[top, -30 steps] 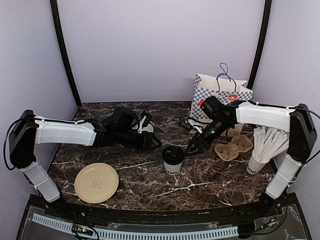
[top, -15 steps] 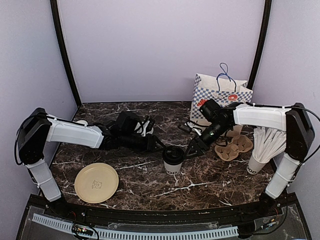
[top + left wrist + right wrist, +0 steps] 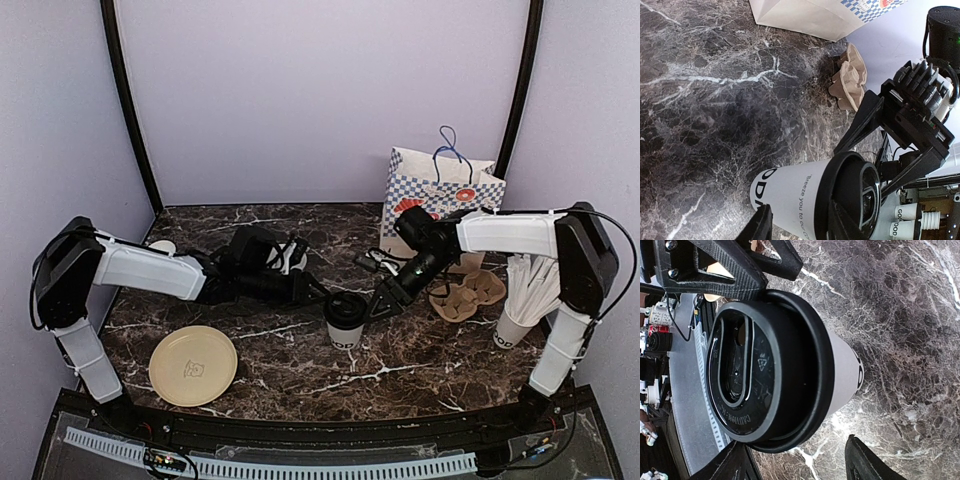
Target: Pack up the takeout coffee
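The takeout coffee is a white paper cup with dark print and a black lid, standing mid-table. My left gripper reaches it from the left, open. In the left wrist view the cup lies just beyond the left gripper, one finger low by the cup's base, the other across the lid rim. My right gripper comes in from the right, open. In the right wrist view the right gripper has its fingers spread wide, and the lid sits just past their tips. I cannot tell whether either gripper touches the cup.
A checked paper bag stands at the back right, with a brown pulp cup carrier in front of it. A cup full of white sticks is at the far right. A tan plate lies front left.
The left arm has stretched right until its fingers reach the lidded cup, and its jaws have narrowed. The right gripper has slid slightly left and down toward the cup. The cup has not moved.
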Motion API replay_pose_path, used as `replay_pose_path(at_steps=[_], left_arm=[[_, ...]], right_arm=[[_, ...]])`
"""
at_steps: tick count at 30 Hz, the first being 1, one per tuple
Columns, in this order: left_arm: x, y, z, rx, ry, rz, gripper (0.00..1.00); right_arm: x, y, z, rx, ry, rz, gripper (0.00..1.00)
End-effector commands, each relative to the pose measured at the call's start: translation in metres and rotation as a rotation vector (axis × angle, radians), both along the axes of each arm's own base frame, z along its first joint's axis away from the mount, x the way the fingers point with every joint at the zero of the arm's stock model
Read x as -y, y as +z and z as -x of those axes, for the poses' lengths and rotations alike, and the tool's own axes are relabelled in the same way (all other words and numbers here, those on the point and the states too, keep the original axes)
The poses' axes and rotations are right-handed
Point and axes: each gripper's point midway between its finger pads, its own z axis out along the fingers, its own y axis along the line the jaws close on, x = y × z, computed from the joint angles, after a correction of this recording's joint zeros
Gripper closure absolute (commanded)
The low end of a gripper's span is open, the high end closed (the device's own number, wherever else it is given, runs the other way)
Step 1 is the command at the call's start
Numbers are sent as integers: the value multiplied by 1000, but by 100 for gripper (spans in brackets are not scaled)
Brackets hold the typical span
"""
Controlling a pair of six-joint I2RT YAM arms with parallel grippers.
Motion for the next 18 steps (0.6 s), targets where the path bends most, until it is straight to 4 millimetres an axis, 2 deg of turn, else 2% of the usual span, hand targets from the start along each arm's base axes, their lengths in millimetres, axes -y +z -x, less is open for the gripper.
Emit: replay_pose_path(at_steps=[1, 7, 9, 12, 18], left_arm=[[-24, -48, 19, -99, 12, -116, 60], [-46, -82, 30, -158, 41, -232, 64], [-47, -84, 32, -158, 39, -225, 64], [-33, -60, 32, -104, -3, -152, 64], [-20, -21, 23, 0, -33, -129, 65]], right_arm=[[-1, -16, -17, 8, -49, 48, 33], [17, -52, -35, 11, -140, 195, 35], [19, -57, -36, 9, -146, 213, 35], [15, -46, -33, 2, -115, 180, 36], [14, -19, -40, 67, -104, 135, 36]])
